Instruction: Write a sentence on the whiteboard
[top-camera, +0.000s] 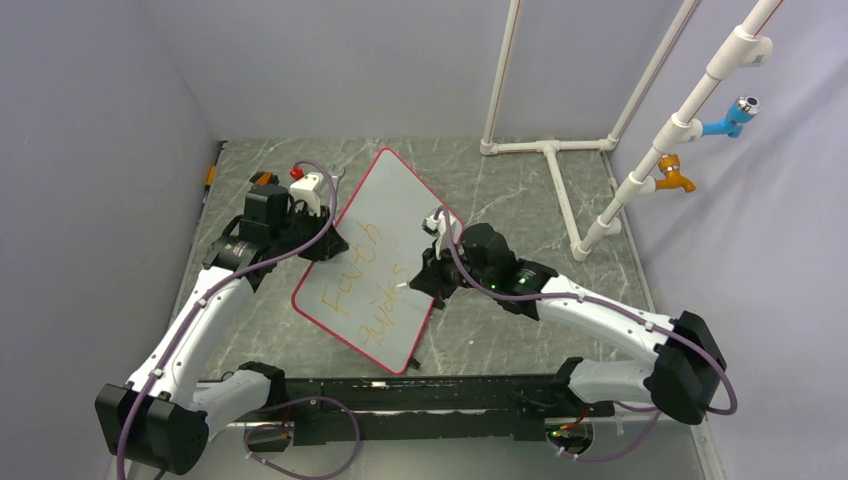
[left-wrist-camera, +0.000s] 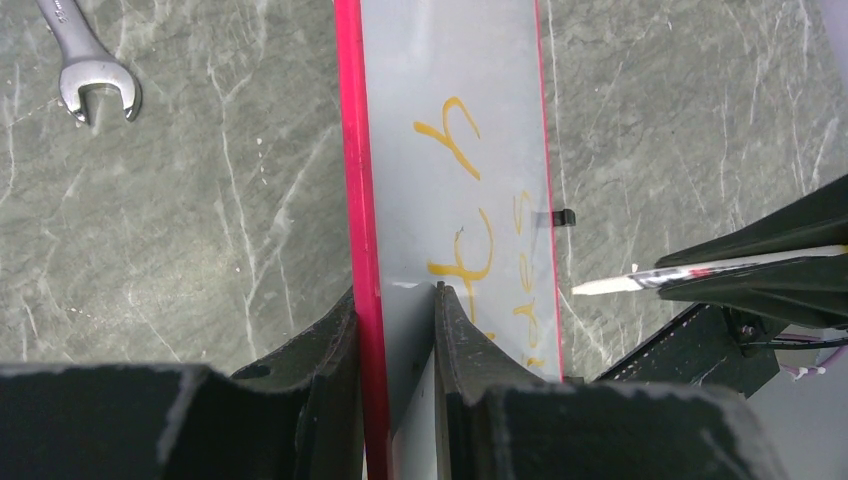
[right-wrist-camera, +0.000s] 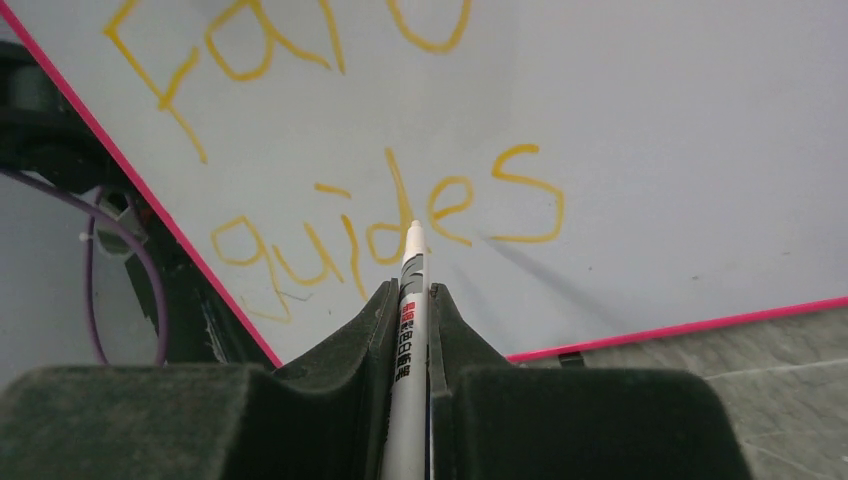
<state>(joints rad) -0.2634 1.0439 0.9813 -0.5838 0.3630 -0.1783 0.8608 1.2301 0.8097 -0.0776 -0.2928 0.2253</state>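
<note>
The whiteboard (top-camera: 395, 200), white with a thin red rim, is held tilted over the table's middle. My left gripper (top-camera: 325, 240) is shut on its left edge; the left wrist view shows the fingers (left-wrist-camera: 395, 290) clamping the red rim of the whiteboard (left-wrist-camera: 450, 60). The sentence (top-camera: 365, 290) reads "Faith guides" in yellow-orange, on two lines. My right gripper (right-wrist-camera: 410, 290) is shut on a white marker (right-wrist-camera: 408, 330). The marker tip sits close to the word "guides" (right-wrist-camera: 455, 205) on the whiteboard (right-wrist-camera: 650, 120); I cannot tell whether it touches.
A steel wrench (left-wrist-camera: 95, 70) lies on the marbled table left of the board. A white pipe frame (top-camera: 550, 150) stands at the back right, with a blue tap (top-camera: 735, 115) and an orange tap (top-camera: 675, 178). Grey walls close in on both sides.
</note>
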